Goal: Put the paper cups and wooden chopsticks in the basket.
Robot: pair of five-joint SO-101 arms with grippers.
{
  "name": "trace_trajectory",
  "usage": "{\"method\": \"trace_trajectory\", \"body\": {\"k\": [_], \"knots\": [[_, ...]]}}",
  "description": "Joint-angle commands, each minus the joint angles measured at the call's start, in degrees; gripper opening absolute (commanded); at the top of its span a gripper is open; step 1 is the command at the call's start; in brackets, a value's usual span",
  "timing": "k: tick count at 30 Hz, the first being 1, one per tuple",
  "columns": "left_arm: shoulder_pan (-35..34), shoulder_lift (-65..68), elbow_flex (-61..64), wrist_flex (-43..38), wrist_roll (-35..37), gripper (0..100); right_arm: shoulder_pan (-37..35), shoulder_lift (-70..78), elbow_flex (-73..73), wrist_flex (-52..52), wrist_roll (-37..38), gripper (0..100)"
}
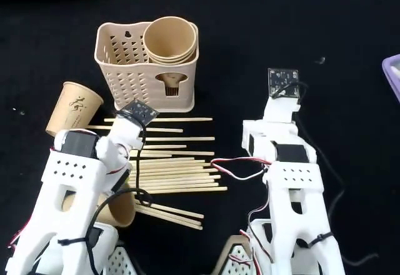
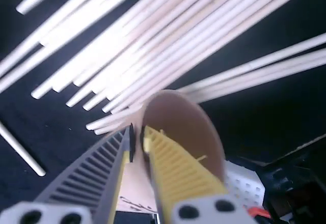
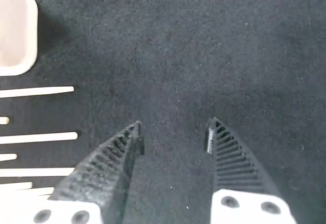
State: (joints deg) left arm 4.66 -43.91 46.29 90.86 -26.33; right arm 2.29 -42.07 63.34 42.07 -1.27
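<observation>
The left gripper [image 2: 136, 132] was clamped on the rim of the held cup [image 2: 186, 124]; its grey finger pressed the outer wall and its yellow finger sat inside the mouth, both of ribbed plastic. That cup was brown paper with a round mouth; it was plain brown inside and paler outside, with a scrap of dark print by the fingers, too cropped to read. From above, it lay low beside the left arm [image 1: 69, 187], just beside the near end of the chopsticks [image 1: 178, 172].

The chopsticks were thin, straight sticks of pale wood; they lay loose on the cloth [image 1: 350, 31] between the two arms, most roughly parallel, a few at the near side angled across.

The basket [image 1: 125, 69] stood upright beyond the chopsticks; it was beige plastic with rounded corners, its walls pierced by rows of small holes and its front by one larger cut-out. The stacked cups [image 1: 170, 37] sat nested in it, mouths up, at the end nearer the right arm [image 1: 290, 181].

The side cup [image 1: 74, 107] lay tipped on the cloth beside the basket, just beyond the left arm; it was brown paper with a dark printed mark too small to read.

The right gripper [image 3: 173, 132] had its fingers apart; they were black and ribbed, hanging over bare cloth near the chopstick tips and the basket's corner.

The cloth was black, felt-like and specked with lint; both arms were white plastic.
</observation>
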Motion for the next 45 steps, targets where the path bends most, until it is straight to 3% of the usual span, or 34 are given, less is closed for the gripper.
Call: {"method": "trace_trajectory", "body": {"k": [1, 4, 11, 18, 21, 26, 29, 34, 45], "knots": [[-1.7, -0.5, -9.3, 5.3, 0.2, 3, 0.9, -1.8, -0.3, -1.1, -0.5, 20.1], [-4.6, -0.5, -17.7, 10.2, 0.0, 3, 0.9, -1.8, -0.4, -1.1, -0.5, 20.1], [-13.5, -0.4, -36.4, 9.5, 1.3, 3, 0.7, -1.8, -0.4, -1.1, -0.5, 20.1], [-13.3, -0.4, -57.5, 9.1, 22.7, 3, 0.6, -1.8, -0.3, -1.1, -0.6, 20.1], [-13.3, -0.4, -63.0, 2.5, 31.9, 3, 0.6, -1.8, -0.2, -1.1, -0.6, 19.8], [-13.0, 1.0, -60.2, -12.1, 49.3, 3, 0.6, -1.8, -0.1, -1.1, -0.6, 19.8], [-7.3, 2.9, -53.9, -24.2, 55.5, 3, 0.6, -1.8, 0.5, -1.2, -0.6, 19.8], [0.0, 6.6, -46.7, -36.4, 59.1, 3, 0.6, -1.8, 0.7, -1.9, -0.6, 19.8], [2.2, 12.8, -45.9, -42.3, 59.1, 3, 0.6, -1.8, 0.7, -1.9, -0.6, 19.8]]}}
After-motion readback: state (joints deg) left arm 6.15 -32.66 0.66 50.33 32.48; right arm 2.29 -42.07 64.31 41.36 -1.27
